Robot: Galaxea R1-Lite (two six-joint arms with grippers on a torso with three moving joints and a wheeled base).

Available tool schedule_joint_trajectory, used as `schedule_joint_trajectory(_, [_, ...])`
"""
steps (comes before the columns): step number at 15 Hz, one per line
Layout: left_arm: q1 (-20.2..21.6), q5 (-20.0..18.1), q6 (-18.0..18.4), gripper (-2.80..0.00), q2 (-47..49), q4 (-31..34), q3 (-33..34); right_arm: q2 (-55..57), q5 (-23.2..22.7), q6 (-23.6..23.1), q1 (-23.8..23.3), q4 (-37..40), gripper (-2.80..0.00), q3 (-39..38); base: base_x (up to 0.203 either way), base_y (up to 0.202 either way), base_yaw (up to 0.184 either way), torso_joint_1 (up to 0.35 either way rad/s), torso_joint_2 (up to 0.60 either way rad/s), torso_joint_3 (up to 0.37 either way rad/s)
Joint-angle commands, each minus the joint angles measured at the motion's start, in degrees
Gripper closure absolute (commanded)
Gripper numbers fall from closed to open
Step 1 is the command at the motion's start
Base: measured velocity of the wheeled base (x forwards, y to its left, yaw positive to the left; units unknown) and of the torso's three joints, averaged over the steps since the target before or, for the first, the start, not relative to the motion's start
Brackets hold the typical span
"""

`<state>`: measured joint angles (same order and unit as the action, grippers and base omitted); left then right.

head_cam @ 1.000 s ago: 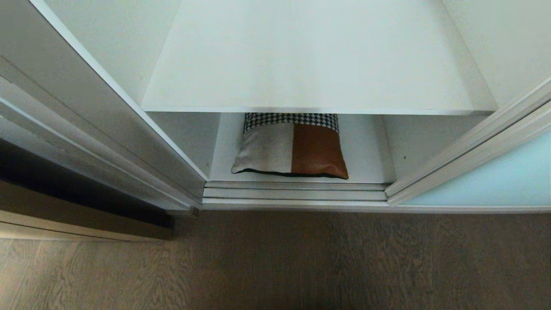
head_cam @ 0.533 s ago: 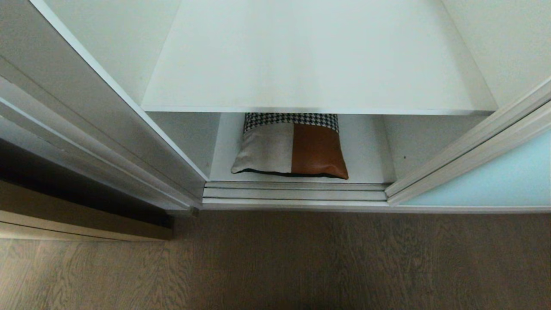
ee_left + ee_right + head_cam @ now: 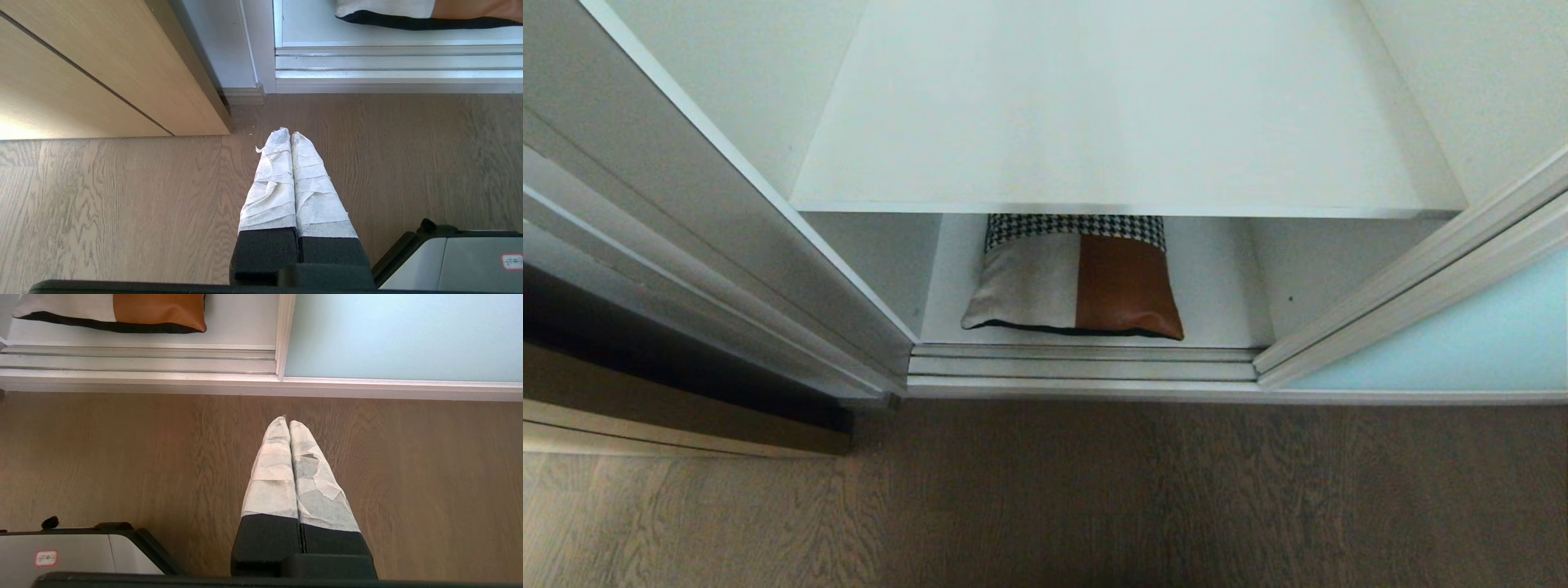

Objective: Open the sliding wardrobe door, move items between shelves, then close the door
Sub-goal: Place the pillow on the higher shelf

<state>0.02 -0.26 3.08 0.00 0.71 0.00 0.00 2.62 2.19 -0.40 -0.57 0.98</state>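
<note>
Wardrobe stands open, sliding wardrobe door [image 3: 1462, 343] pushed off toward 3 o'clock. Cushion [image 3: 1074, 282] lies on the bottom shelf [image 3: 1217, 278] at 12 o'clock; I judge the move up pending (upper shelf [image 3: 1127, 122] bare). Left tool [image 3: 290, 134] and right tool [image 3: 288, 422] hang pinched together, carrying nothing.

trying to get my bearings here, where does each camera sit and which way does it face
Head view: high on the robot, looking forward and down into the open wardrobe at the upper shelf and the cushion below; no arm shows.
Left wrist view: behind the shut left gripper, facing the floor by a tan wooden door.
Right wrist view: behind the shut right gripper, facing the floor before the sliding wardrobe door.
Shared: all three show the cushion.
</note>
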Motion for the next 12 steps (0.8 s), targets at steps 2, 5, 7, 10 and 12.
schedule_joint_trajectory(2, [0.1,0.0,0.0,0.00,0.1,0.0,0.1,4.7,2.3,0.9,0.1,4.1,0.00,13.8,0.000,0.000,0.000,0.000,0.00,0.000])
schedule_joint_trajectory(5, [0.0,0.0,0.0,0.00,0.1,0.0,0.1,10.8,3.2,3.2,0.1,12.1,0.00,23.8,0.000,0.000,0.000,0.000,0.00,0.000])
schedule_joint_trajectory(7, [0.1,0.0,0.0,0.00,0.1,0.0,0.1,15.8,0.9,3.7,0.5,18.4,0.00,30.5,0.000,0.000,0.000,0.000,0.00,0.000])
schedule_joint_trajectory(10, [0.1,0.0,0.0,0.00,0.1,0.0,0.1,23.0,-8.3,7.8,1.0,27.6,0.00,36.4,0.000,0.000,0.000,0.000,0.00,0.000])
schedule_joint_trajectory(12, [0.1,0.0,0.0,0.00,0.1,0.0,0.1,27.5,-14.2,10.4,0.9,30.7,0.00,38.4,0.000,0.000,0.000,0.000,0.00,0.000])
